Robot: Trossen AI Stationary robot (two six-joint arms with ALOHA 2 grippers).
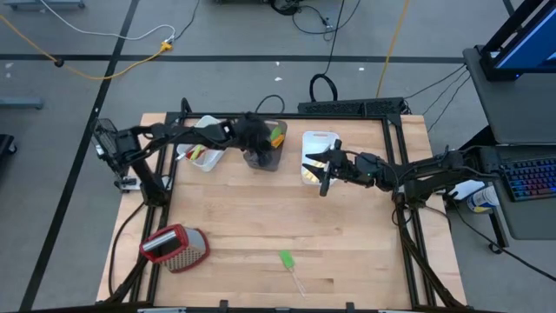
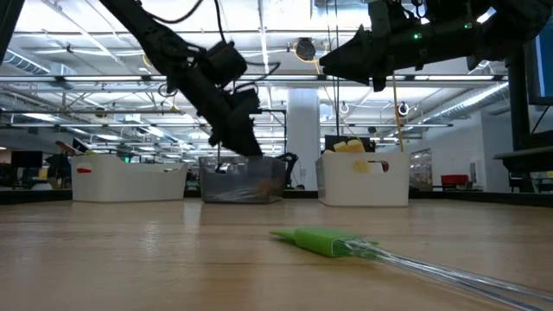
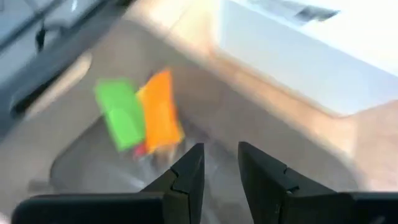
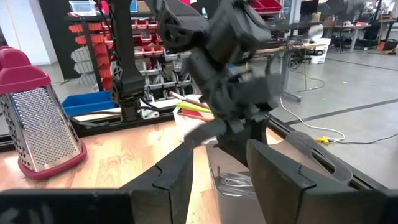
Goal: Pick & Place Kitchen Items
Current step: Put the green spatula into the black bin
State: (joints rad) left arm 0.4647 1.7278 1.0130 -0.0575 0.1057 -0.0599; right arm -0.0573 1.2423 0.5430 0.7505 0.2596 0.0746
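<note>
A green spatula [image 1: 286, 259] with a thin clear handle lies flat on the wooden table near its front edge; it also shows in the low view [image 2: 328, 242]. A dark tub [image 1: 276, 162] at the back centre holds a green spatula head [image 3: 121, 112] and an orange one [image 3: 160, 109]. My left gripper [image 3: 221, 149] is open and empty, over that tub [image 1: 258, 146], and points down into it. My right gripper [image 4: 221, 149] is open and empty, raised above the near end of a white tub [image 1: 320, 139], and points toward the table's left side [image 1: 324, 181].
A second white tub [image 1: 208, 161] with several utensils stands left of the dark tub. A metal grater with a red top [image 1: 174, 248] lies at the front left. The right white tub [image 2: 363, 177] holds yellow items. Bare table lies between the tubs and the front edge.
</note>
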